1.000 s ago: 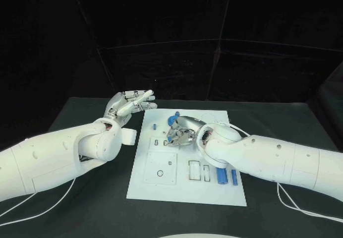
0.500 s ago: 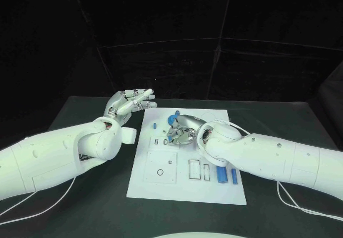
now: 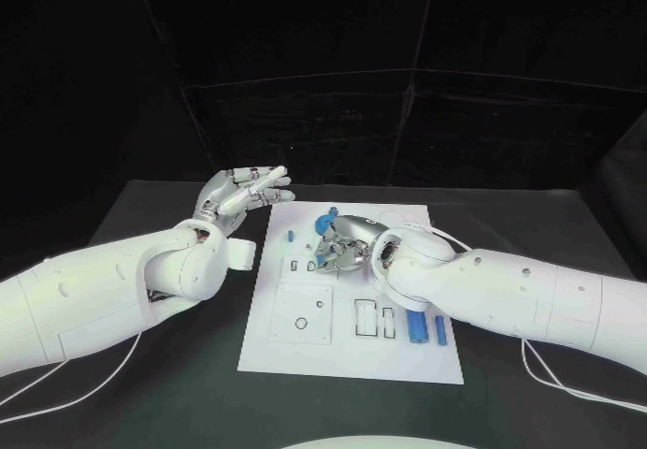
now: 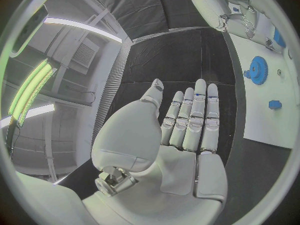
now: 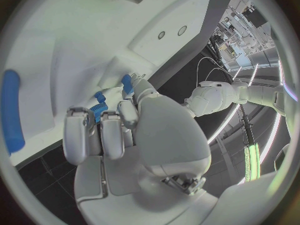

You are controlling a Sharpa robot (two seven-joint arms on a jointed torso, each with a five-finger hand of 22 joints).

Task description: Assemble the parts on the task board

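The white task board (image 3: 348, 355) lies in the middle of the black table. A blue gear (image 3: 325, 224) (image 4: 257, 66) sits near the board's far edge, with a small blue part (image 3: 292, 238) (image 4: 274, 105) to its left. My right hand (image 3: 348, 247) hovers low just in front of the gear, fingers curled, pinching a small ridged blue part (image 5: 98, 107) at the fingertips (image 5: 78, 130). My left hand (image 3: 248, 194) (image 4: 187, 120) is raised off the board's far-left corner, flat and holding nothing.
Two long blue parts (image 3: 417, 328) (image 3: 441, 327) lie side by side at the board's near right, next to rectangular slots (image 3: 366, 319). A square plate with round holes sits at the near left. Another long blue piece (image 5: 11, 110) lies on the board in the right wrist view.
My right hand has barely moved over the board. My left hand has barely shifted.
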